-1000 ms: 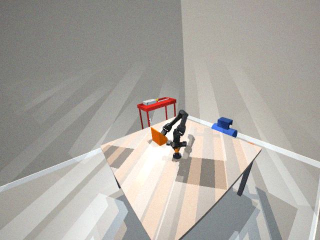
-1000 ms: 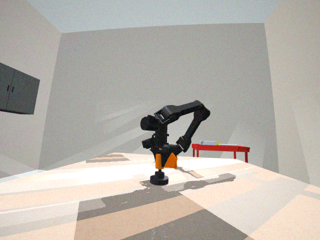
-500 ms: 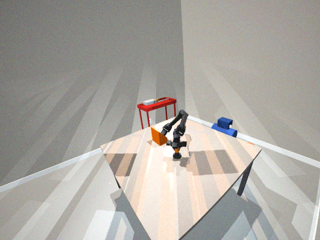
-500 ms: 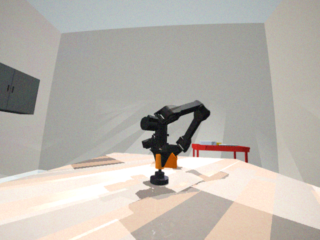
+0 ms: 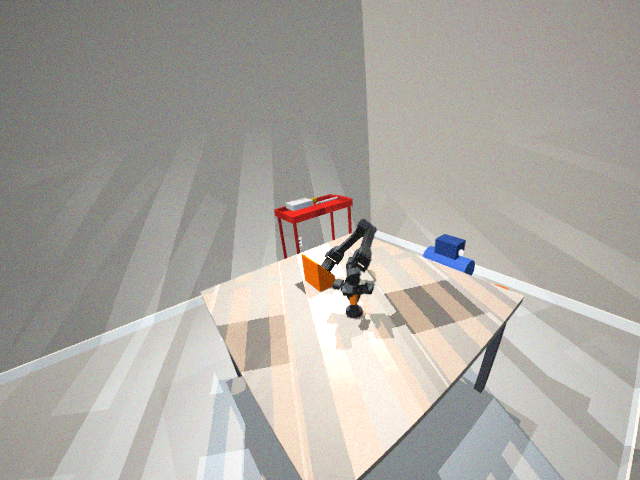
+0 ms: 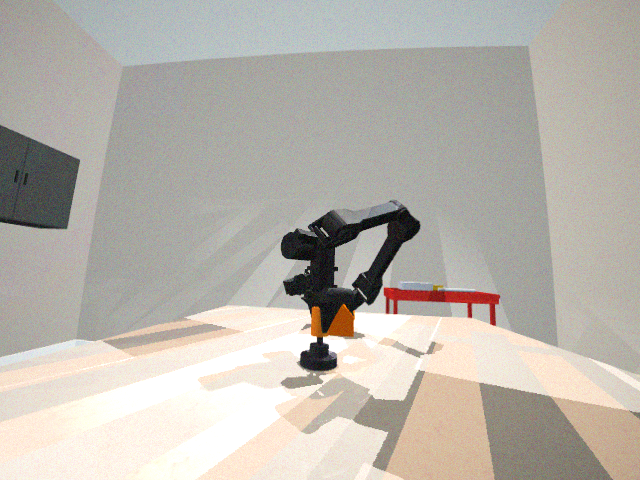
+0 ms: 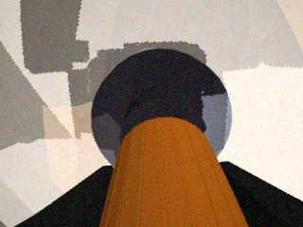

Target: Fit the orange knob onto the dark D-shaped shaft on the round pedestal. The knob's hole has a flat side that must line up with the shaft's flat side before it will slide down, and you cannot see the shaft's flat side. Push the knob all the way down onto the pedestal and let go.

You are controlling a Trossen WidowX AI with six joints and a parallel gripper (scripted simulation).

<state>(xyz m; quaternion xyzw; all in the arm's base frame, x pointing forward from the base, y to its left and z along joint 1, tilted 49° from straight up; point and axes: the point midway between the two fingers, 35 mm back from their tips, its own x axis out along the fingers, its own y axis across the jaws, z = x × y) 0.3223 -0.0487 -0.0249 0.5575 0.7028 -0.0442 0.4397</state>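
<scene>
The orange knob (image 5: 353, 299) (image 6: 316, 322) (image 7: 170, 180) is upright over the round dark pedestal (image 5: 354, 312) (image 6: 318, 360) (image 7: 161, 66). My gripper (image 5: 353, 296) (image 6: 316, 319) (image 7: 166, 174) points down and is shut on the knob, with one black finger on each side of it in the wrist view. In the exterior view a short piece of the dark shaft (image 6: 320, 340) shows between the knob's bottom and the pedestal's raised middle, so the knob is not down on the pedestal. The shaft's flat side and the knob's hole are hidden. I cannot tell whether the shaft's tip is inside the hole.
An orange angular block (image 5: 314, 273) (image 6: 344, 325) stands on the table (image 5: 268, 403) (image 6: 155, 413) beside the arm. Behind the table is a red cart (image 5: 310, 212) (image 6: 444, 296) with items on top. A blue machine (image 5: 448, 258) is beyond the table's far right side.
</scene>
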